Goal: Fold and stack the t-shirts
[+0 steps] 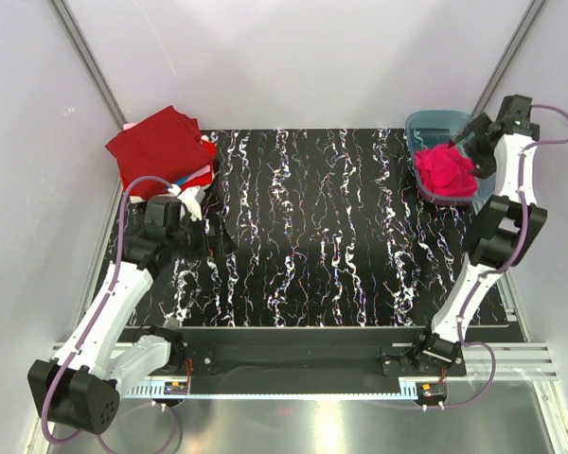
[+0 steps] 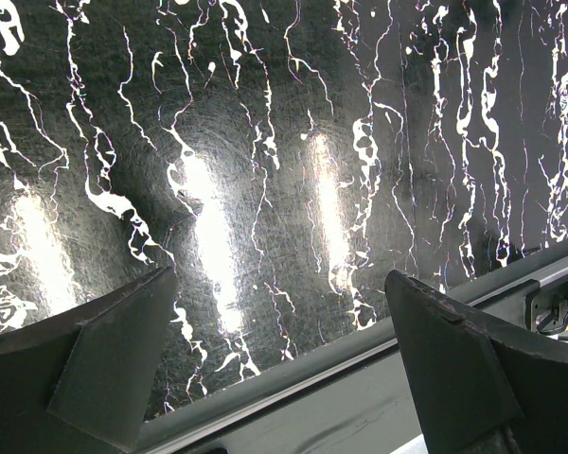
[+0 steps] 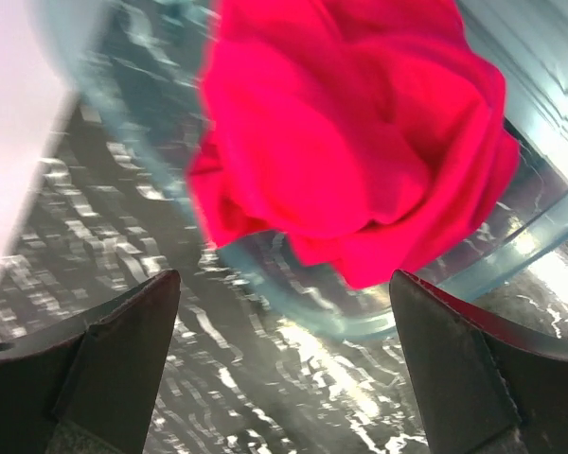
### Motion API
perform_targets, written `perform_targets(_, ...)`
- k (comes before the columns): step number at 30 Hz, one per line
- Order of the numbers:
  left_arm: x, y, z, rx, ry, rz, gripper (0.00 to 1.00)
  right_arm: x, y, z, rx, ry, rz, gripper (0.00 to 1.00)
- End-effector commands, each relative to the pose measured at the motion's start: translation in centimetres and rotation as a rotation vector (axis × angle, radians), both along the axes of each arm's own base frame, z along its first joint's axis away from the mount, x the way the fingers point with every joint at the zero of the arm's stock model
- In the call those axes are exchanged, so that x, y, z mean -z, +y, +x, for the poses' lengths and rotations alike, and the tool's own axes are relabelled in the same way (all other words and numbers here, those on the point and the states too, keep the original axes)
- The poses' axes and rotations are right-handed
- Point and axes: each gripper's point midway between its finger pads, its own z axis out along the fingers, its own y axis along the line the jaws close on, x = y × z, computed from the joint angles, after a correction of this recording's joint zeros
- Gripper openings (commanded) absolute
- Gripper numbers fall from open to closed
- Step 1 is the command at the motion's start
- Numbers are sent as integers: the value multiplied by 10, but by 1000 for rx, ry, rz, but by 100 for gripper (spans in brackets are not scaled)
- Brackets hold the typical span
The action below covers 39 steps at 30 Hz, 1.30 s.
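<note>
Black table (image 1: 303,255) veined in white, set inside a white-walled enclosure (image 1: 293,57) with metal corner posts.

1. Stack of folded t-shirts (image 1: 159,147): far left corner of the table. A dark red shirt lies on top, folded square. Edges of white, blue and red cloth show beneath it on the near right side.
2. Magenta-pink t-shirt (image 1: 445,170): unfolded and crumpled, lying in the teal translucent bin (image 1: 424,119) at the far right corner, heaped below its rim.
3. Left end effector (image 2: 279,277): jaws spread wide with nothing between them, over bare table just on the near side of the stack.
4. Right end effector (image 3: 284,276): jaws spread wide and empty, poised at the bin's right side with the pink shirt just beyond the fingers. The wrist view is blurred, so contact with the cloth cannot be told.
</note>
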Motion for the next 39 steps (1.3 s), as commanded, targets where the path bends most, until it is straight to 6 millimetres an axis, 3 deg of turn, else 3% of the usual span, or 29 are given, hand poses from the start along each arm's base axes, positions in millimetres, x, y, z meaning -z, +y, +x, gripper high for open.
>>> perform_targets(1, -15, -2, 8, 10, -70, -7, 99, 3, -9, 4, 0, 28, -50, 100)
perform_targets(3, -15, -3, 7, 14, -71, -10, 99, 24, -16, 9, 11, 76, -59, 100)
perform_targets(4, -16, -3, 7, 12, -73, -10, 99, 21, -16, 10, 12, 69, -62, 100)
perform_targets(11, -15, -2, 7, 12, -71, -10, 99, 74, -28, 20, 0, 176, -65, 99)
perform_targets(14, -14, -3, 8, 12, -68, -9, 99, 89, -23, 21, -20, 197, -32, 90)
perform_targets(15, -14, -3, 8, 14, -67, -8, 99, 91, -22, 21, -27, 199, -25, 80)
perform_targets(17, -13, -2, 8, 11, -63, -6, 99, 91, -21, 20, -29, 199, -22, 72)
perform_targets(18, -14, -2, 8, 10, -66, -6, 99, 90, -21, 21, -29, 195, -22, 51)
perform_targets(19, -14, -2, 8, 11, -66, -6, 99, 89, -20, 21, -32, 194, -21, 43)
perform_targets(21, -14, -2, 8, 9, -68, -5, 99, 86, -19, 19, -36, 186, -18, 11)
perform_targets(22, -13, -2, 8, 8, -65, -4, 99, 83, -18, 19, -38, 180, -16, 0)
perform_targets(24, -13, -2, 8, 8, -63, -3, 99, 62, -15, 18, -33, 137, -12, 0)
perform_targets(28, -12, -1, 9, 4, -61, 1, 99, -33, 10, 18, -69, -59, -28, 0)
perform_targets(29, -12, -1, 9, 4, -61, 1, 99, -84, 27, 13, -91, -160, -49, 0)
perform_targets(30, -12, -1, 9, 2, -63, 2, 99, -109, 40, 7, -112, -208, -55, 0)
perform_targets(31, -12, 0, 9, 0, -61, 5, 99, -161, 56, -11, -132, -311, -85, 0)
perform_targets(33, -12, 2, 9, -9, -63, 11, 99, -203, 100, -30, -206, -411, -89, 0)
perform_targets(34, -12, 2, 10, -12, -64, 15, 99, -244, 119, -59, -230, -502, -104, 0)
perform_targets(36, -14, 4, 10, -23, -74, 21, 99, -258, 161, -81, -323, -557, -75, 0)
perform_targets(37, -14, 5, 10, -25, -78, 22, 99, -277, 178, -108, -366, -609, -42, 0)
perform_targets(38, -15, 5, 10, -28, -81, 23, 99, -256, 187, -113, -388, -560, 2, 0)
perform_targets(39, -15, 6, 10, -32, -80, 26, 99, -254, 199, -120, -436, -575, 29, 24)
